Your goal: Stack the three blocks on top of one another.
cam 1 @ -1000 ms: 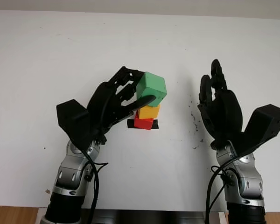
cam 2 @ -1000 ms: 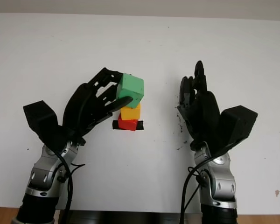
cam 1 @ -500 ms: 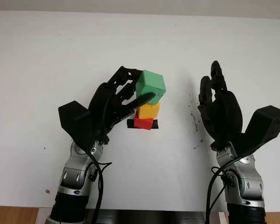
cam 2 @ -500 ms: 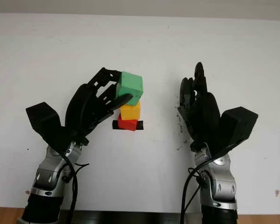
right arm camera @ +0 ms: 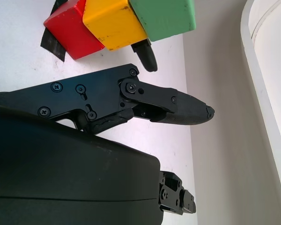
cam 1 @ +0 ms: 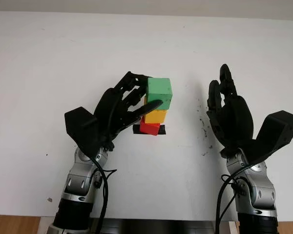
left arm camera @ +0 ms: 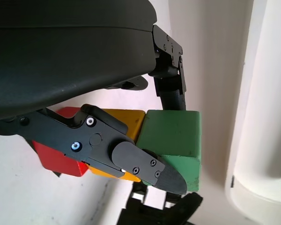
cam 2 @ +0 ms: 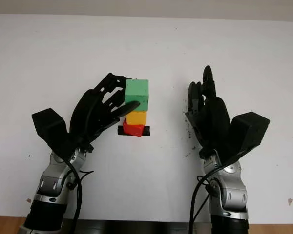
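Observation:
A red block (cam 1: 150,128) sits on a black tape mark (cam 1: 162,130) in the middle of the white table (cam 1: 49,58). A yellow block (cam 1: 156,116) lies on top of it. A green block (cam 1: 159,92) sits level on the yellow one, and my left hand (cam 1: 136,100) is shut on it from its left side, a thumb (left arm camera: 145,164) across its front. My right hand (cam 1: 229,109) stands open to the right of the stack, well apart from it. The right wrist view shows the red (right arm camera: 70,28), yellow (right arm camera: 113,22) and green (right arm camera: 164,16) blocks in a row.
Small dark specks (cam 1: 204,127) mark the table beside my right hand. The table's front edge (cam 1: 161,220) runs beneath both forearms.
My left hand has lowered the green block and turned it level; it was tilted above the yellow block and now sits on it. The right hand has not moved.

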`<state>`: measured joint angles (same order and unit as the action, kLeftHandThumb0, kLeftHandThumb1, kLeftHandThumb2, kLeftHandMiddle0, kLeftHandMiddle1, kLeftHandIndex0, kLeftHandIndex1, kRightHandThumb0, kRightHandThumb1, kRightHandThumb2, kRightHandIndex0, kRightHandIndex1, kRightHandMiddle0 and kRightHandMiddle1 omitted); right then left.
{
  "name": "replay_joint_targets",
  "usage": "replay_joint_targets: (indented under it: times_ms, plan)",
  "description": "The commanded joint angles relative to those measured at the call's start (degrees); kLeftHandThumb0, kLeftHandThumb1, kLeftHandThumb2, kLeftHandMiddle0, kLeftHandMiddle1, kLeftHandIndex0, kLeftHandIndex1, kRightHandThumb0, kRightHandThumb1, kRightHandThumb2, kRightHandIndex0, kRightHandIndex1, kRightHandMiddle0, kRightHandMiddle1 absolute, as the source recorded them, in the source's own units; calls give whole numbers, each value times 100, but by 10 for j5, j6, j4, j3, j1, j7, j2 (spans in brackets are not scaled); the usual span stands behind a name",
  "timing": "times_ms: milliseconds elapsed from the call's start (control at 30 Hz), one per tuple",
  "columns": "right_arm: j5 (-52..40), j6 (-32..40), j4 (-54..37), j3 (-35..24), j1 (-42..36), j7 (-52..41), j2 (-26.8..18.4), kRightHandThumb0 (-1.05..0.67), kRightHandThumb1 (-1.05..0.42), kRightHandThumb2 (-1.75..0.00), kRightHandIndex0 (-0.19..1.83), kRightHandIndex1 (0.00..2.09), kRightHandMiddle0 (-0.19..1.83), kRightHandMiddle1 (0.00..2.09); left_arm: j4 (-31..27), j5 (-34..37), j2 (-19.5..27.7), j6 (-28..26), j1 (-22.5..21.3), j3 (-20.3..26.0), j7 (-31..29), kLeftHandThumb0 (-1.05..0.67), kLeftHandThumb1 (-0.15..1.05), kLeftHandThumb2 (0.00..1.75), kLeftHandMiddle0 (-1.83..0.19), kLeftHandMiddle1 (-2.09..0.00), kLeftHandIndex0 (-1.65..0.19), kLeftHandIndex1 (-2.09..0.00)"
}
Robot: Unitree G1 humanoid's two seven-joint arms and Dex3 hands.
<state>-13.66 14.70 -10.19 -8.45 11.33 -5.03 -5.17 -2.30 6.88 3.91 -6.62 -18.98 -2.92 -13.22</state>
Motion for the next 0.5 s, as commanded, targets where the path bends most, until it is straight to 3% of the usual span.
replay_joint_targets:
  times_ms: [0,167,467]
  plan:
    - [-5,5,-15,-5,-8,-2,-5,-60,-105,-58,-19,0,-19,0,-20,-8,8,-6,14,-10,-6,-58,96,4,-39,-9,-46,-153]
    - [-1,5,-15,-5,-7,-2,-8,-60,-105,-58,-19,0,-19,0,-55,-18,22,-3,29,-22,-15,-55,96,5,-35,-6,-43,-151]
    - [0,6,-13,-6,-5,-2,-7,-60,-105,-59,-19,0,-19,1,-64,-30,23,14,37,-24,-11,-56,98,6,-32,-5,-32,-156]
